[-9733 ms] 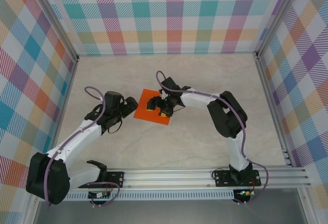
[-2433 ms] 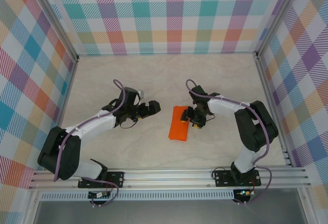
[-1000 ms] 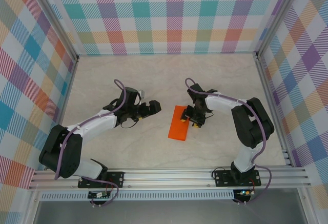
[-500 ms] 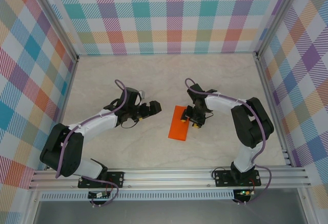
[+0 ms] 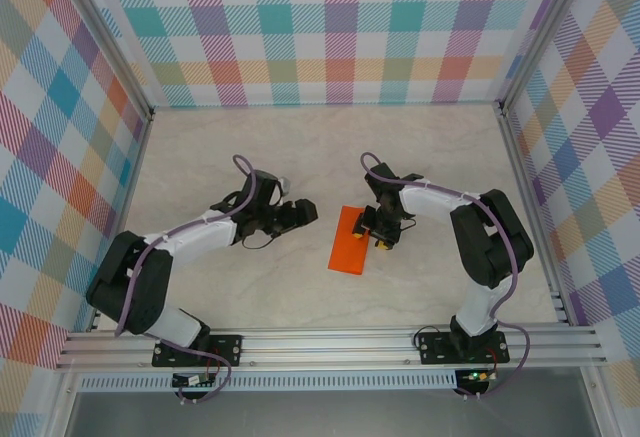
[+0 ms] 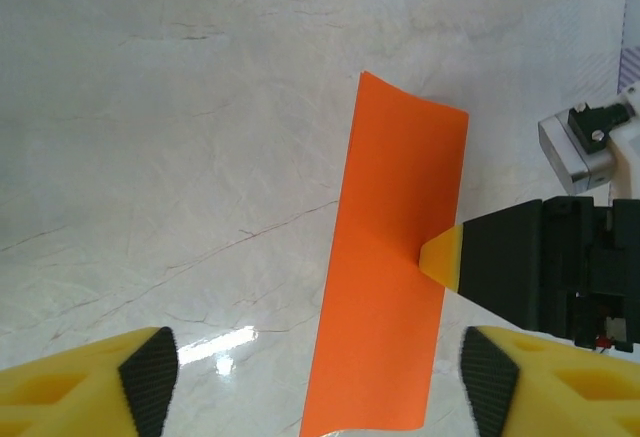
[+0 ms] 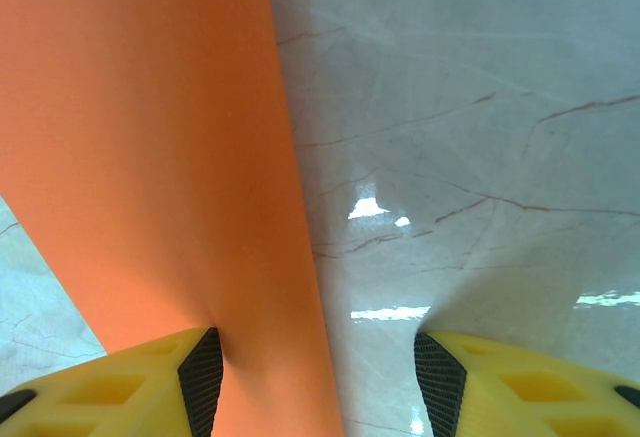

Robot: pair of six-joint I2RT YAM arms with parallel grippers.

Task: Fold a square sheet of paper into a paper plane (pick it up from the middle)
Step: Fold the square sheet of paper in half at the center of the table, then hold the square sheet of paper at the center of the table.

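The orange sheet of paper (image 5: pixel 350 239) lies on the table folded in half into a narrow rectangle. In the left wrist view the paper (image 6: pixel 395 267) stretches away with its far end curling up slightly. My right gripper (image 5: pixel 374 238) stands open at the paper's right long edge, one yellow fingertip (image 6: pixel 440 257) pressing on the paper. From the right wrist the paper (image 7: pixel 150 157) runs under the left finger (image 7: pixel 200 377), and its long edge lies between the jaws of that gripper (image 7: pixel 320 382). My left gripper (image 5: pixel 303 213) is open, apart from the paper on its right; its wide jaws (image 6: pixel 318 382) frame the paper's near end.
The marble-look table (image 5: pixel 250 147) is boxed in by checked walls (image 5: pixel 330 37) on three sides, with an aluminium rail (image 5: pixel 330 342) along the near edge. Bare tabletop (image 6: pixel 180 107) surrounds the paper.
The flat square from 9.7 s ago is now a folded rectangle lying further right. Over the last second the paper and right gripper have stayed put; the left arm shifted only slightly.
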